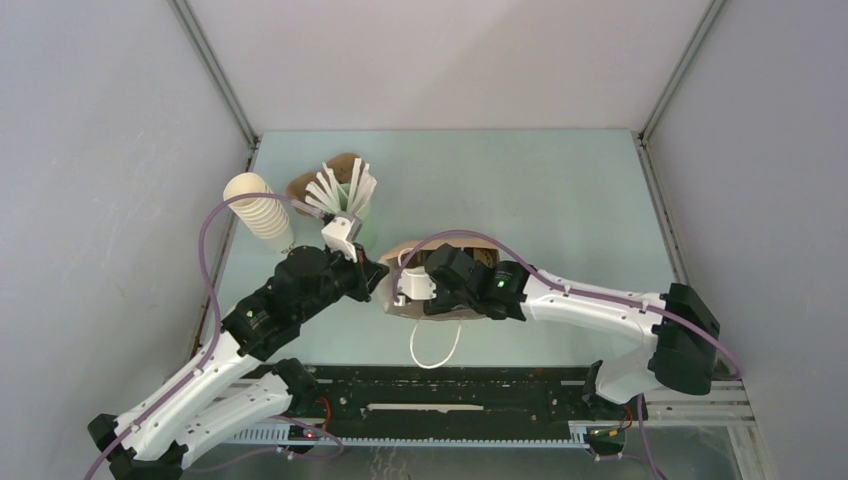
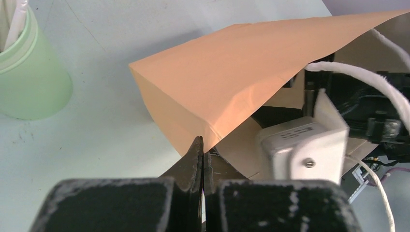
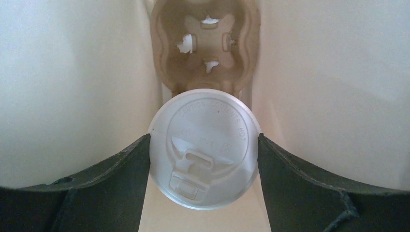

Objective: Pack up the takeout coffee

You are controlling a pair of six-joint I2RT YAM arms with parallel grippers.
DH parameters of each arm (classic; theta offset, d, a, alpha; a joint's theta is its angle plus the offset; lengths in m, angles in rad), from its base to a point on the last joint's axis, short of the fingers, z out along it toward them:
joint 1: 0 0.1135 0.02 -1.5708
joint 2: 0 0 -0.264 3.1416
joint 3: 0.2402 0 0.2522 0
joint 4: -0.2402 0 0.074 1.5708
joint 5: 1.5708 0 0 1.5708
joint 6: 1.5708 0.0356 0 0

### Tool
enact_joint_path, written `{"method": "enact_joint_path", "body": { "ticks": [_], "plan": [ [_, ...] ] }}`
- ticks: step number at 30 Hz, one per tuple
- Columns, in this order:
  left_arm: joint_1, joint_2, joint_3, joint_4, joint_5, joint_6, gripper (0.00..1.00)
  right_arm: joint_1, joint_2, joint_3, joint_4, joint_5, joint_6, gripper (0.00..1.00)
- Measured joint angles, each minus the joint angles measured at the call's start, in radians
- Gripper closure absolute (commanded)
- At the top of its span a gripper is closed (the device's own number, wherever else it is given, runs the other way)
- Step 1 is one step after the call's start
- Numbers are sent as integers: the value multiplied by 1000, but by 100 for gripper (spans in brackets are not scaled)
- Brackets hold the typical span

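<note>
My left hand point(image 1: 377, 280) sits at the brown paper bag's point(image 1: 462, 240) left edge; my right hand point(image 1: 408, 288) reaches into it from above.

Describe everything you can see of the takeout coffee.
Only the top of the takeout coffee shows: a round white lid with raised lettering and a moulded sip tab; the cup beneath is hidden. The right gripper's fingers press its rim from both sides, inside the paper bag, beside a brown pulp cup carrier.

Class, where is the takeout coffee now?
Right wrist view: the takeout coffee sits in the right gripper, inside the paper bag, near the cup carrier.
</note>
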Motion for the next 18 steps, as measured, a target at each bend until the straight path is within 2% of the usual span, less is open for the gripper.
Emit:
{"method": "enact_joint_path", "body": {
  "ticks": [10, 18],
  "plan": [
    [0, 6, 9, -10, -16, 0, 100, 0, -56, -2, 13, -30, -1, 41],
    [-1, 6, 9, -10, -16, 0, 100, -36, -67, -84, 86, -64, -11, 40]
  ]
}}
